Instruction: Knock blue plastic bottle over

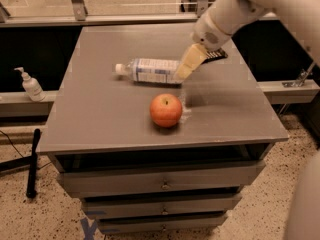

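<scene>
The blue plastic bottle (150, 70) lies on its side on the grey table top (100, 109), white cap pointing left, pale blue-white label facing up. My gripper (186, 66) hangs at the end of the white arm, its pale tip right at the bottle's base end on the right. A red apple (166, 110) stands in front of the bottle, nearer the table's front edge.
A dark flat object (216, 55) lies behind the gripper at the back right of the table. A small white pump-dispenser bottle (31, 85) stands on a ledge to the left. Drawers (160, 181) sit under the table top. A black pole (32, 161) leans at the left.
</scene>
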Robot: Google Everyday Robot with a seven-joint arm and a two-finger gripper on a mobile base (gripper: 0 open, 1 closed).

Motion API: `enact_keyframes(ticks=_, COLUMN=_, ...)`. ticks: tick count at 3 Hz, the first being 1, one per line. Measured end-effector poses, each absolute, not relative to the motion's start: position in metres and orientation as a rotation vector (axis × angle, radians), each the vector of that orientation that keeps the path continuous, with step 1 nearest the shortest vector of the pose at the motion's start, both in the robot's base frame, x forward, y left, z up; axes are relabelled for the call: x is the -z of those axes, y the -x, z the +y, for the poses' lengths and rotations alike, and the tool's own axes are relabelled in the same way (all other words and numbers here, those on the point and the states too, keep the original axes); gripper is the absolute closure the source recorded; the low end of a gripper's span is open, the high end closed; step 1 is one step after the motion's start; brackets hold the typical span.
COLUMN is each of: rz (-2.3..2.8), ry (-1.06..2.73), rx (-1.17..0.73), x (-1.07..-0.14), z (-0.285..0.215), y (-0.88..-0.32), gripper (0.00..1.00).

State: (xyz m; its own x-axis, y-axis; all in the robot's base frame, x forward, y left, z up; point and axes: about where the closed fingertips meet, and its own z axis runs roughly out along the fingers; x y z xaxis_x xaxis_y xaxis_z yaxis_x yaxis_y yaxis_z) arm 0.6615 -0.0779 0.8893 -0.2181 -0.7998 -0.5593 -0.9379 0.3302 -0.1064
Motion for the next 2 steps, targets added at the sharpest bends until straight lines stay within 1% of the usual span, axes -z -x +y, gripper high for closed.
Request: enact_keyframes(ticks=2, rz=1.801, ry=1.121, rx=-0.447, x=-0.929, z=-0.157, y=-0.649, gripper=0.0)
